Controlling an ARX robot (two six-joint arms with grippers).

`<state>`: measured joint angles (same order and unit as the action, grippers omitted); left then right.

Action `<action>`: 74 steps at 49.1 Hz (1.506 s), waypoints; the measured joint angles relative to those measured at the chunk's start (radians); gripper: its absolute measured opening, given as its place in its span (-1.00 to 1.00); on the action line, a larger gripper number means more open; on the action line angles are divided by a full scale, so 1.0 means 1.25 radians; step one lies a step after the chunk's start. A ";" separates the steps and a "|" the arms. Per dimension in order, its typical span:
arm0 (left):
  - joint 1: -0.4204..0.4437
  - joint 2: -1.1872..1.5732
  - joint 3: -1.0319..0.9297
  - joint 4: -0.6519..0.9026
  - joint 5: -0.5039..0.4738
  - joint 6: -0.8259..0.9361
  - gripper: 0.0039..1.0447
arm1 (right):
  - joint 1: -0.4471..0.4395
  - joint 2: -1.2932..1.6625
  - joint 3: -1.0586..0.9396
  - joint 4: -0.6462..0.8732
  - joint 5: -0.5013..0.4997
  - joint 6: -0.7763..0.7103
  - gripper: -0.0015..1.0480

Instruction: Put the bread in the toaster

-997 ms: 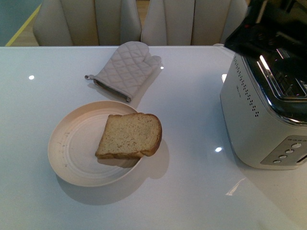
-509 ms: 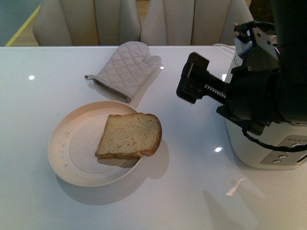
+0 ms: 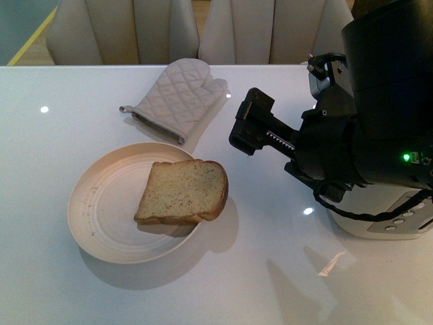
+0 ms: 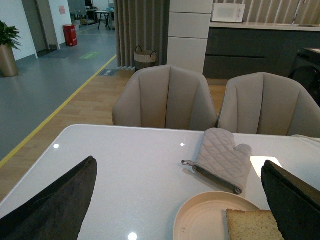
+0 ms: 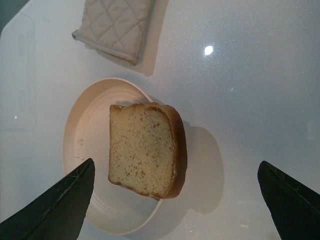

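In the front view you see a white glossy table (image 3: 54, 135) with small light reflections on it. The bread (image 3: 183, 193) lies flat on a round cream plate (image 3: 101, 217), and its crust side reaches over the plate rim. A quilted oven mitt (image 3: 179, 98) lies behind the plate, apart from it. The black right arm covers most of the toaster (image 3: 372, 220), which stands at the right side, well apart from the bread. The right gripper (image 3: 249, 128) hangs above the table between the mitt and the toaster. Two beige chairs (image 3: 115, 30) stand behind the table.

In the left wrist view the left gripper (image 4: 179, 163) is high over the table, and its jaws stand wide apart with nothing between them. Beyond the chairs you see a grey floor with a yellow line, a strip of wood floor, a potted plant (image 4: 7, 47), a woven basket (image 4: 145, 56) and dark cabinets (image 4: 250, 47).

In the right wrist view the jaws of the right gripper are spread wide, one at each side. The bread on its plate lies below, between them, untouched.
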<state>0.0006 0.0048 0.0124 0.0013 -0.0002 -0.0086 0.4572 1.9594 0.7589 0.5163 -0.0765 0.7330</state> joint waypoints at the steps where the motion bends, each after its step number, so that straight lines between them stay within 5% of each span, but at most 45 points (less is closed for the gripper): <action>1: 0.000 0.000 0.000 0.000 0.000 0.000 0.87 | 0.000 0.000 0.000 0.004 0.000 0.002 0.83; 41: 0.000 0.000 0.000 0.000 0.000 0.000 0.87 | 0.064 0.149 0.070 0.026 -0.021 0.008 0.83; 74: 0.000 0.000 0.000 0.000 0.000 0.000 0.87 | 0.048 0.265 0.146 0.054 -0.124 0.072 0.83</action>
<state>0.0006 0.0048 0.0124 0.0013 -0.0002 -0.0086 0.5171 2.2910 0.9421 0.5838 -0.2310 0.8234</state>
